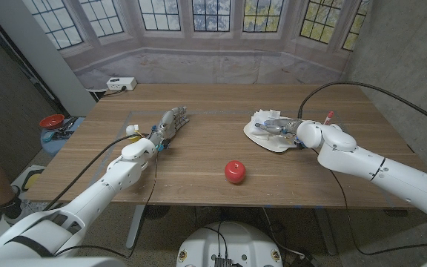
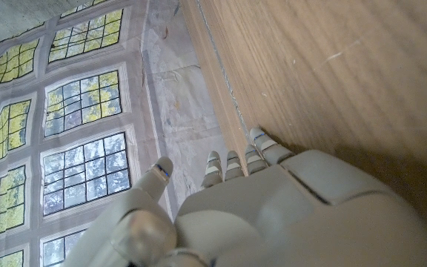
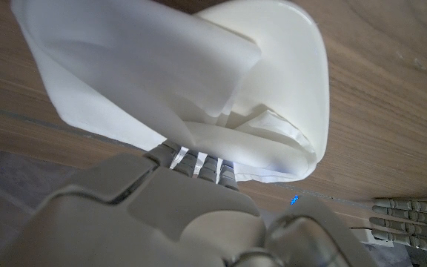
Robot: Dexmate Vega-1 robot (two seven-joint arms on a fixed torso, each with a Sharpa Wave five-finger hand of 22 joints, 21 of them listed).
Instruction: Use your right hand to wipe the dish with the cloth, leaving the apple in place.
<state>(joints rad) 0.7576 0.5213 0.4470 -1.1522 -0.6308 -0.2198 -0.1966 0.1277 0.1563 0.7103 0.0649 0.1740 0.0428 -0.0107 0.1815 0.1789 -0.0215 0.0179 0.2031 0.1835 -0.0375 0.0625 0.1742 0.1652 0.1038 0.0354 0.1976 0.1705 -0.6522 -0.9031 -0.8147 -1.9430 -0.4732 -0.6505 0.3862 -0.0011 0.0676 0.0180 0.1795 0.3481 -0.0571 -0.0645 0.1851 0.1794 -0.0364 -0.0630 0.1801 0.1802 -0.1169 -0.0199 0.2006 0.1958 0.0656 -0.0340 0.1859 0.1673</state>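
Right hand (image 1: 289, 130) on cloth (image 1: 265, 121), dish (image 1: 270, 143)

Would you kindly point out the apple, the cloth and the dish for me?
apple (image 1: 234, 172), head view, middle of its red body.
cloth (image 3: 136, 70), right wrist view, its broad raised fold.
dish (image 3: 291, 55), right wrist view, bare white inner surface.

A white power strip (image 1: 121, 84) lies at the table's (image 1: 199, 159) far left corner.
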